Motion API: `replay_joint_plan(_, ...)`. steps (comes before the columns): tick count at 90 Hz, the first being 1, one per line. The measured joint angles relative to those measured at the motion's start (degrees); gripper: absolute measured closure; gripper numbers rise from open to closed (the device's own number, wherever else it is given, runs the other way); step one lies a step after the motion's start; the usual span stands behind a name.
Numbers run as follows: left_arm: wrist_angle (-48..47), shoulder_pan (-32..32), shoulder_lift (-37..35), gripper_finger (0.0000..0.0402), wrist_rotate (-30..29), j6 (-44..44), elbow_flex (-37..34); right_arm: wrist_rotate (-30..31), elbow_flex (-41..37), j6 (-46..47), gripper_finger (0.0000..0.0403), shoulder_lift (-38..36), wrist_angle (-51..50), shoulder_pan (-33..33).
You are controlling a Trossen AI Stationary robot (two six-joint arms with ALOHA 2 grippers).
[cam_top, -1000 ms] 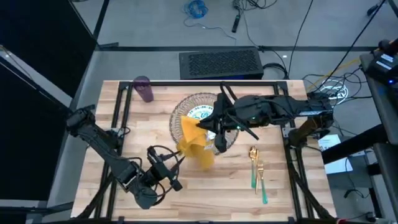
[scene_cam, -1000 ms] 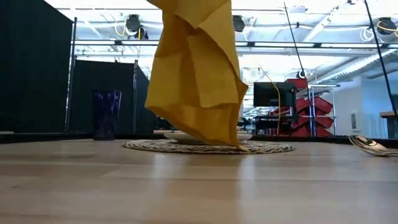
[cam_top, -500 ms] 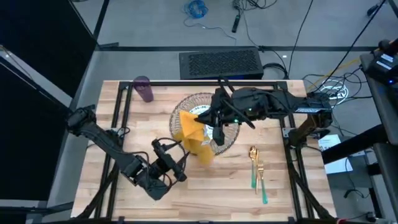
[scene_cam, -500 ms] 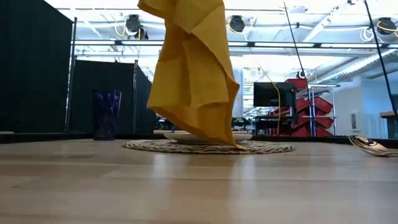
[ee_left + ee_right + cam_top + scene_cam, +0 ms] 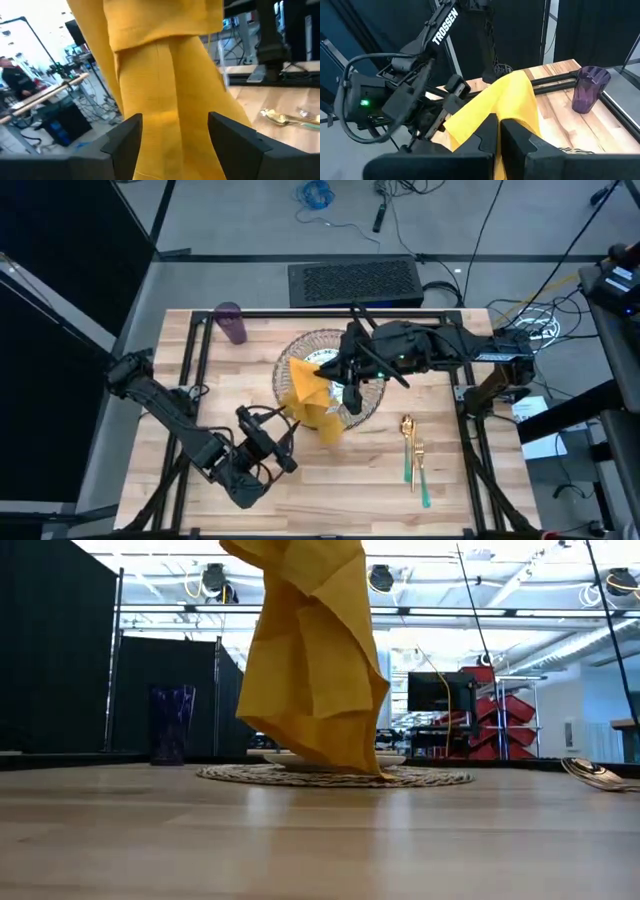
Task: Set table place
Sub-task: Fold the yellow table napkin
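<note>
Beyond the table's far edge, a black perforated box [image 5: 352, 281] sits on the grey floor, the landmark for what follows. Farther out from it, a coil of blue cable [image 5: 316, 193] lies on the floor, with a dark cable end [image 5: 381, 217] close beside that. Toward the right arm's side of the box, yellow and white cables [image 5: 530, 315] trail across the floor. On the box's other side hangs a black curtain [image 5: 60, 290]. In the room behind, red racks [image 5: 497, 710] stand beside a dark monitor [image 5: 440, 692].
</note>
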Motion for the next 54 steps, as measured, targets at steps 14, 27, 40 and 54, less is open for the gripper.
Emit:
replay_joint_plan(14, -6.8, 2.2, 0.3, 0.0192, 0.7, -5.0, 0.0, 0.0, 0.0, 0.0, 0.0403, 0.0, 0.5, 0.0)
replay_joint_plan(27, -8.2, 4.7, 0.3, 0.0192, 0.8, -5.2, 0.0, -1.0, 0.0, 0.0, 0.0403, 0.0, 1.4, 0.0)
replay_joint_plan(40, -7.8, 6.0, 0.0, 0.0235, 7.7, -8.5, 0.7, -1.4, 0.0, -1.2, 0.0403, 0.0, -0.5, 0.0)
replay_joint_plan(54, -13.7, 5.9, -0.7, 0.0379, 11.5, -8.5, 2.3, -1.4, 0.0, -2.0, 0.0403, 0.0, -1.5, 0.0)
